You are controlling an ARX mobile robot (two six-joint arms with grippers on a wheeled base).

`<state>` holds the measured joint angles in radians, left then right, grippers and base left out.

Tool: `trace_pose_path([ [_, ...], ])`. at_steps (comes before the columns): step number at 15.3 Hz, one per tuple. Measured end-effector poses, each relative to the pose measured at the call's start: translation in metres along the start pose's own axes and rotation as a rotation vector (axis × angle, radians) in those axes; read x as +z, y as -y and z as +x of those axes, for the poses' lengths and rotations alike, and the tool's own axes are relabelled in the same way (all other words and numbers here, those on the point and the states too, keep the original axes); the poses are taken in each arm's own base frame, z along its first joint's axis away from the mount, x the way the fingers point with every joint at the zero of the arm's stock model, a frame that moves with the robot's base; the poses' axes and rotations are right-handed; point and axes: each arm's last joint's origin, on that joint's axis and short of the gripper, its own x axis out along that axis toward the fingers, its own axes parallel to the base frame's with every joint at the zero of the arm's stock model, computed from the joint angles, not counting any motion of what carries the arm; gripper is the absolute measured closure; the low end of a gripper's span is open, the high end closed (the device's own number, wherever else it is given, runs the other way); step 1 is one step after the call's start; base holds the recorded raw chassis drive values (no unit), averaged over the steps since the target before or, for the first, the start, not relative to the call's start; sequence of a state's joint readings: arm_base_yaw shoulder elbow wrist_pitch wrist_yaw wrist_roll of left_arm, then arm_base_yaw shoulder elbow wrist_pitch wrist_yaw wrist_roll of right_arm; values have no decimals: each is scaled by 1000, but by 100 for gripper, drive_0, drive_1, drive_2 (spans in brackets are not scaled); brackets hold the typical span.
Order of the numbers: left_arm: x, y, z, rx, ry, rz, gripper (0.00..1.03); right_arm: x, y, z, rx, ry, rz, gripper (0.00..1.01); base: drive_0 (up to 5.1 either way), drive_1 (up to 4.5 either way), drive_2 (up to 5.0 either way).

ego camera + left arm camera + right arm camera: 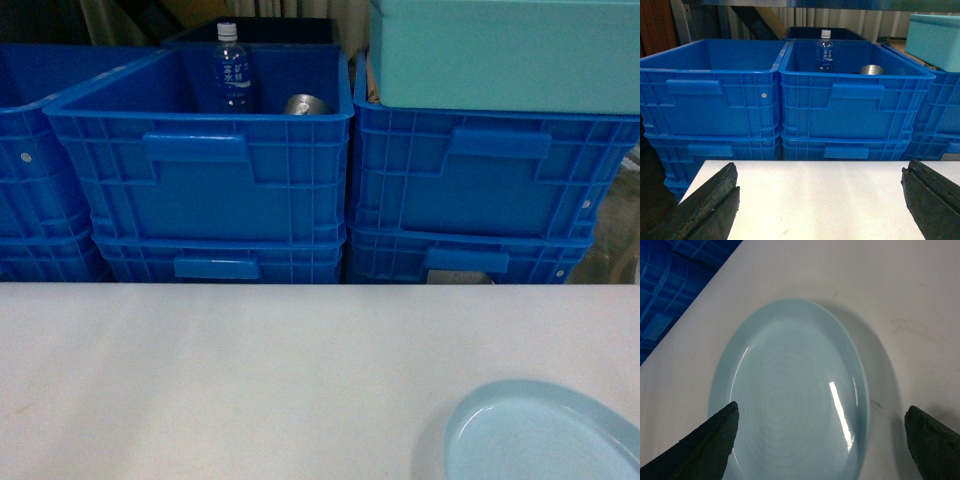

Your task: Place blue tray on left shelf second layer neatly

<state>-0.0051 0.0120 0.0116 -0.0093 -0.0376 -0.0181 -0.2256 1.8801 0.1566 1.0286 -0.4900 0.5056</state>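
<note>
on the white worktop (250, 370) lies the blue tray (790, 395); right hand (820, 440) hovers over it, wide open. left hand (820, 200) is open too, facing blue crates (855, 105).

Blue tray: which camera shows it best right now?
The right wrist view. The blue tray fills most of that picture, lying flat on the white table between the open right jaws, rim and glossy inside clear. The head view catches only part of it at the bottom right corner. The left wrist view shows none.
</note>
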Motion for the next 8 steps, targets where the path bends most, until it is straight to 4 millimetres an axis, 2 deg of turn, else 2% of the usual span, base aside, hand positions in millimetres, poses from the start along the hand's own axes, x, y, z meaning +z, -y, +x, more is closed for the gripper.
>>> trace_pose_path([
  [8,0,0,0,0,0,0,5,-6,-19,16,1,7,8,3,0,0,0],
])
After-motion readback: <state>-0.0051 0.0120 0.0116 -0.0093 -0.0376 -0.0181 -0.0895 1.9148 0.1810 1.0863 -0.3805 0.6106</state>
